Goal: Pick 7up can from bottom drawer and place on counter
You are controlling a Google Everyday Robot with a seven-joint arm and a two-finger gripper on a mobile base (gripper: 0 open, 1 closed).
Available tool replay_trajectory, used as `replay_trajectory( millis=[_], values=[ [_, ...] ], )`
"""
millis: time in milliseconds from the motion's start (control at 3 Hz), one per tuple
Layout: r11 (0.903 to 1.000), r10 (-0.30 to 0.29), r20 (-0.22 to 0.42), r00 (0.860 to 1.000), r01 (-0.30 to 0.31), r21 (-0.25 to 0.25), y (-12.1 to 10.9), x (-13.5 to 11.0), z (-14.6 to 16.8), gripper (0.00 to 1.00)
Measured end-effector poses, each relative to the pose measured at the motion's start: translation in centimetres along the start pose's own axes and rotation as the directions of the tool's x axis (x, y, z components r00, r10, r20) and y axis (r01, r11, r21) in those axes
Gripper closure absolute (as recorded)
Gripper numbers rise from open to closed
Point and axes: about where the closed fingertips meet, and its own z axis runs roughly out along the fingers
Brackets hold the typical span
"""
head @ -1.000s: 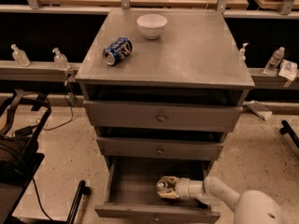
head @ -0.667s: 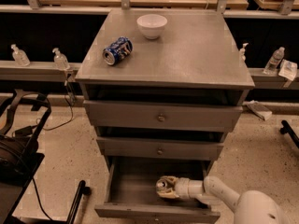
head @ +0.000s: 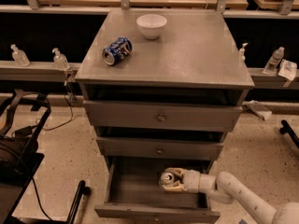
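Observation:
The bottom drawer (head: 135,188) is pulled open below two shut knobbed drawers. The 7up can (head: 167,178) is held up in my gripper, silver top and pull tab in view. My gripper (head: 172,179) reaches into the drawer from the right on a white arm, and its tan fingers (head: 176,171) sit on either side of the can. The counter (head: 187,50) is the grey top of the cabinet above.
A blue-and-white can (head: 117,51) lies on its side at the counter's left. A white bowl (head: 151,25) stands at the counter's back. Black equipment (head: 18,153) stands on the floor to the left. Bottles (head: 60,59) line a low ledge behind.

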Motion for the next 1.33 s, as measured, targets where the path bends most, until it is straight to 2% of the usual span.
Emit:
replay_trajectory(
  millis=[333, 667, 1000, 1333],
  values=[
    [0.9971, -0.052, -0.032, 0.998, 0.054, 0.053, 0.3, -6.3, -4.7, 1.0],
    [0.9971, -0.052, -0.032, 0.998, 0.054, 0.053, 0.3, -6.3, -4.7, 1.0],
    [0.9981, -0.002, -0.023, 1.0, 0.004, 0.061, -0.7, -8.3, -5.7, 1.0],
    [0.9935, 0.063, -0.028, 0.998, -0.06, 0.096, -1.9, -12.6, -9.1, 1.0]
  ],
)
